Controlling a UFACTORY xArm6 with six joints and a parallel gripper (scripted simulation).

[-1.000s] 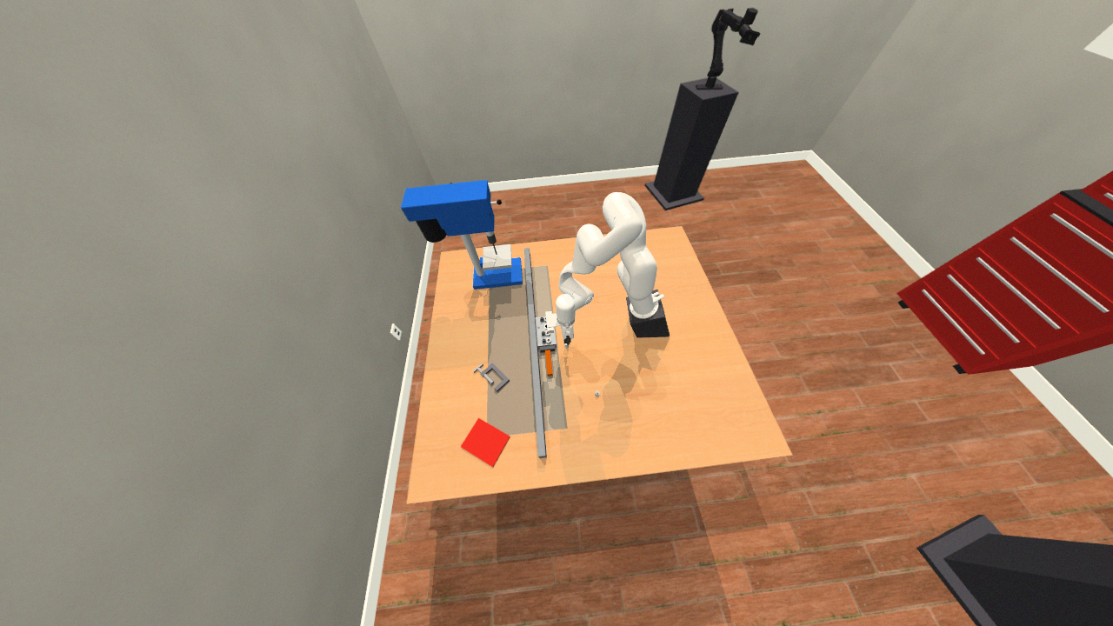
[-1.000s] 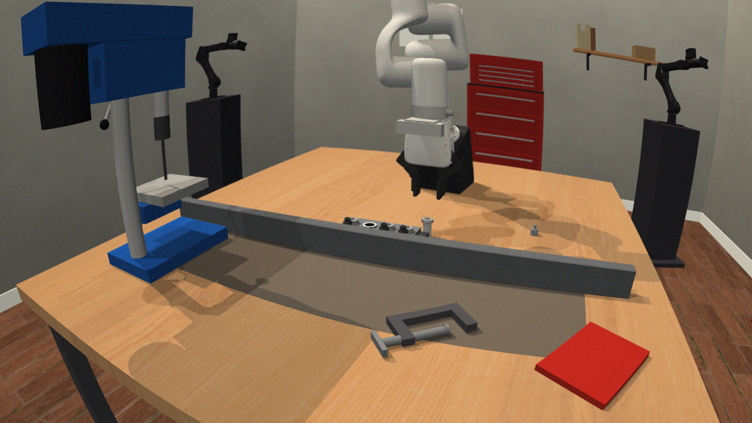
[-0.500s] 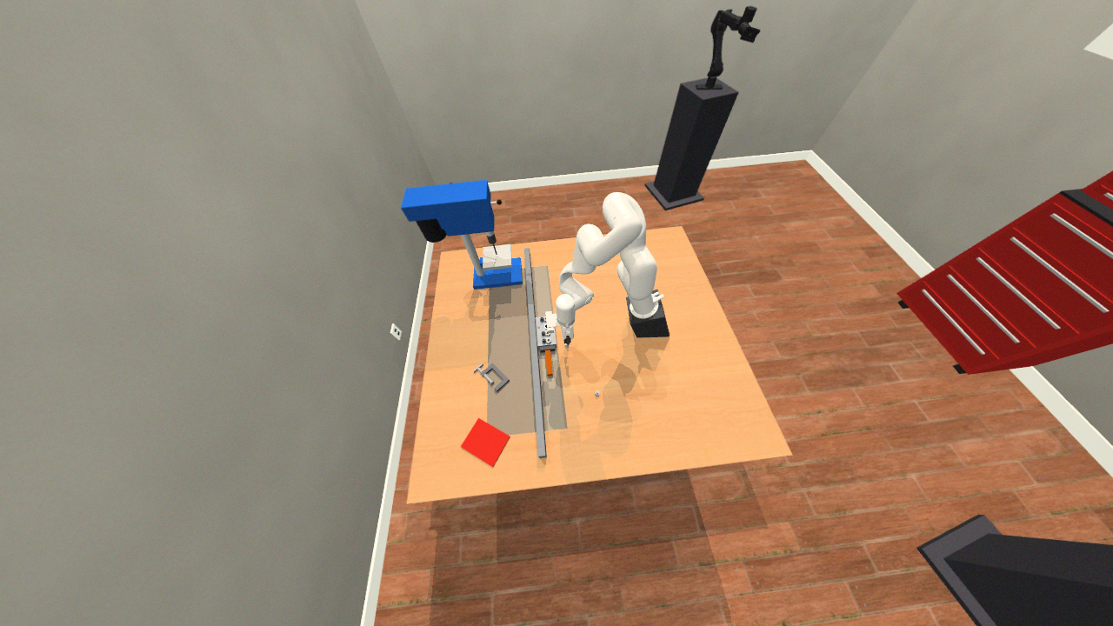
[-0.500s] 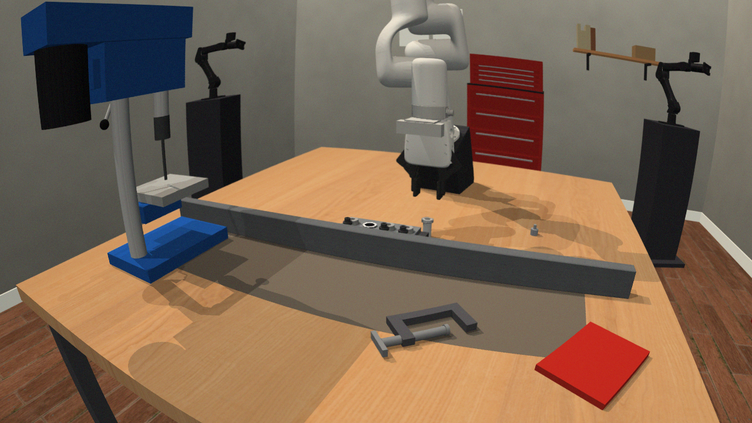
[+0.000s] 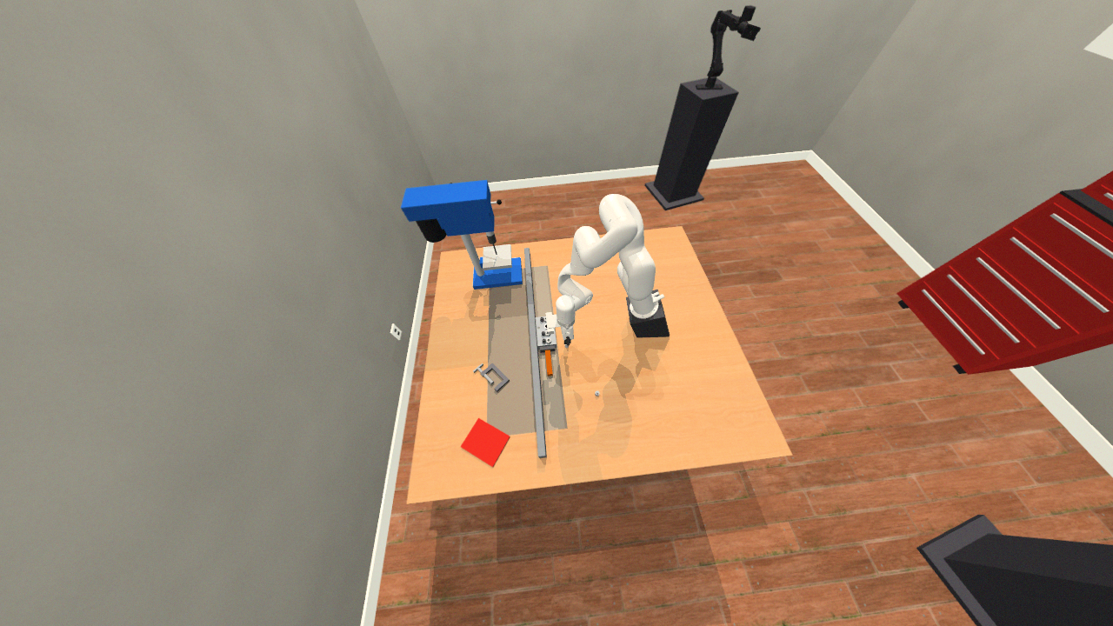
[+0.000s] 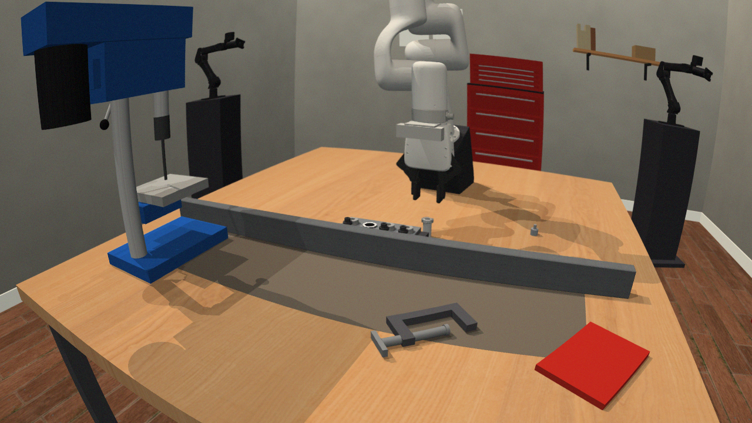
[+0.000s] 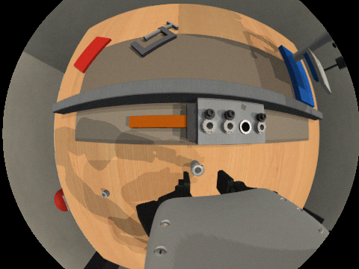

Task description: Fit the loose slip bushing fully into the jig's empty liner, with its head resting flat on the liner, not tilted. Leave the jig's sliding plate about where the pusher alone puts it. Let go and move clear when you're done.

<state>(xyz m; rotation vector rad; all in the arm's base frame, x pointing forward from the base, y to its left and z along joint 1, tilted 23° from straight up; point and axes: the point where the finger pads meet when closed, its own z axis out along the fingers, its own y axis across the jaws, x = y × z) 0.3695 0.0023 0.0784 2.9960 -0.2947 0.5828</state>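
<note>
The grey jig plate (image 7: 230, 122) lies against the long grey fence (image 7: 185, 90). It holds three filled liners and one empty liner (image 7: 245, 127), which also shows in the exterior view (image 6: 369, 225). The orange pusher (image 7: 157, 121) sits to the plate's left. The loose slip bushing (image 7: 197, 169) (image 6: 427, 225) stands upright, head up, on the table just in front of the jig. My gripper (image 7: 203, 180) (image 6: 427, 193) hangs above the bushing, fingers partly open and empty, clear of it.
A smaller grey bushing-like part (image 6: 534, 230) stands apart on the table. A blue drill press (image 6: 130, 131) stands at the fence's far end. A grey C-clamp (image 6: 420, 331) and a red block (image 6: 591, 362) lie beyond the fence.
</note>
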